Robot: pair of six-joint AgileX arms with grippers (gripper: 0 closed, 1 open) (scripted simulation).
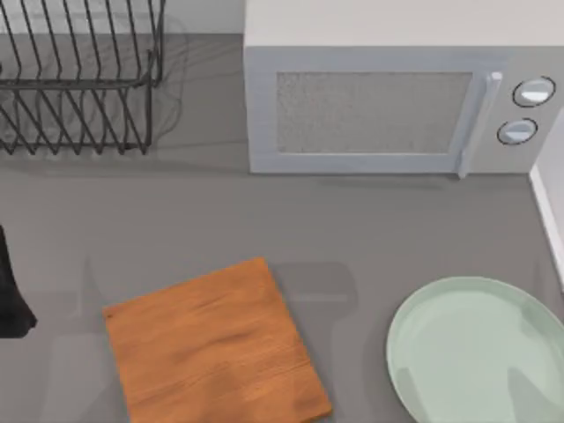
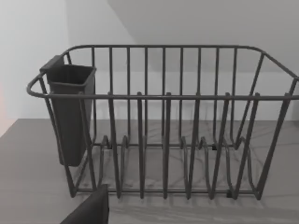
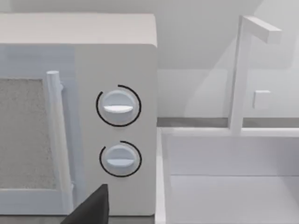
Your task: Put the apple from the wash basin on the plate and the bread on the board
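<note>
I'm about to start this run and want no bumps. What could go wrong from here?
1. The basin sits tight against the microwave, with the tap standing over it. An arm reaching in could knock either.
2. The plate lies close to the basin's wall, so a low carry from basin to plate may clip that wall.

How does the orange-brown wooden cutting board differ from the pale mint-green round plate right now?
The orange-brown wooden cutting board is rectangular, flat and grained, lying skewed toward the table's left; the pale mint-green round plate is smooth with a shallow raised rim, sitting at the right, partly cut off by the top view's edge. Both lie flat on the grey table and carry nothing.
</note>
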